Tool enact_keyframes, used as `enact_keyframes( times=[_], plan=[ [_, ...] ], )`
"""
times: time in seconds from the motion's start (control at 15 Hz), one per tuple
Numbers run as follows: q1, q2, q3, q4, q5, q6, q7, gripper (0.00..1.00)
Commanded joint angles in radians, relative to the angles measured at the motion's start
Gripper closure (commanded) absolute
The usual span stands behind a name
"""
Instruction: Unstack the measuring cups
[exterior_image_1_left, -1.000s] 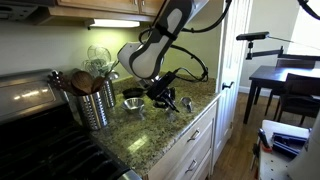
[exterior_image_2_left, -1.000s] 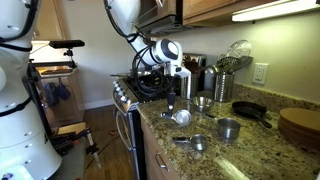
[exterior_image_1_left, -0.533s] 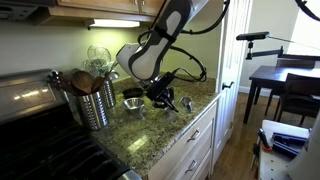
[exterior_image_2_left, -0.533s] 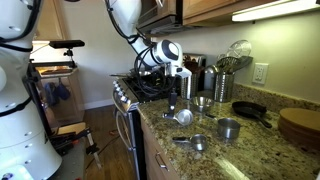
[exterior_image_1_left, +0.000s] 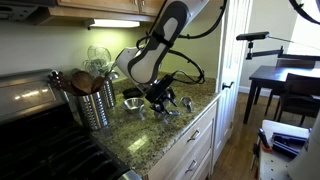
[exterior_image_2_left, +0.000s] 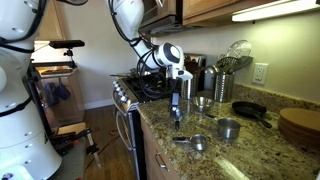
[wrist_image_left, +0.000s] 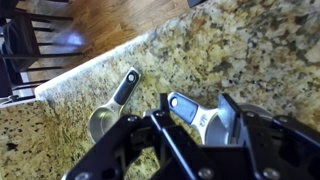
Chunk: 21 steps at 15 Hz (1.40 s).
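In the wrist view my gripper (wrist_image_left: 196, 101) stands open over the granite counter. The flat handle of a shiny measuring cup (wrist_image_left: 186, 106) lies between the fingers, and its bowl is mostly hidden under the right finger (wrist_image_left: 231, 112). A second silver measuring cup (wrist_image_left: 104, 120) lies apart to the left, its handle pointing toward the counter edge. In an exterior view the gripper (exterior_image_2_left: 178, 106) hangs low over the counter; two more cups (exterior_image_2_left: 197, 142) (exterior_image_2_left: 228, 128) sit separately nearer the camera. The gripper (exterior_image_1_left: 166, 101) also shows in an exterior view, beside a cup (exterior_image_1_left: 133, 104).
A perforated steel utensil holder (exterior_image_1_left: 97, 103) with wooden spoons stands by the stove (exterior_image_1_left: 35, 135). A dark pan (exterior_image_2_left: 250, 110) and a round wooden board (exterior_image_2_left: 300, 125) lie farther along the counter. The counter's front edge (wrist_image_left: 75, 78) runs close to the cups.
The jaws have gone from shut to open, releasing the cup's handle. The gripper has dipped slightly toward the counter.
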Motion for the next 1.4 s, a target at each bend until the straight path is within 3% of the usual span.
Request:
enact_keyframes(
  times=[0.0, 0.2, 0.6, 1.27, 1.33],
  plan=[
    [-0.001, -0.021, -0.014, -0.005, 0.008, 0.013, -0.017, 0.14],
    [-0.023, -0.061, -0.014, -0.029, 0.034, 0.069, -0.033, 0.00],
    [-0.067, -0.127, -0.032, -0.060, 0.084, 0.176, -0.073, 0.00],
    [-0.129, -0.225, -0.040, -0.140, 0.267, 0.345, -0.215, 0.00],
    [-0.109, -0.154, -0.048, -0.059, 0.243, 0.296, -0.181, 0.00]
  ],
)
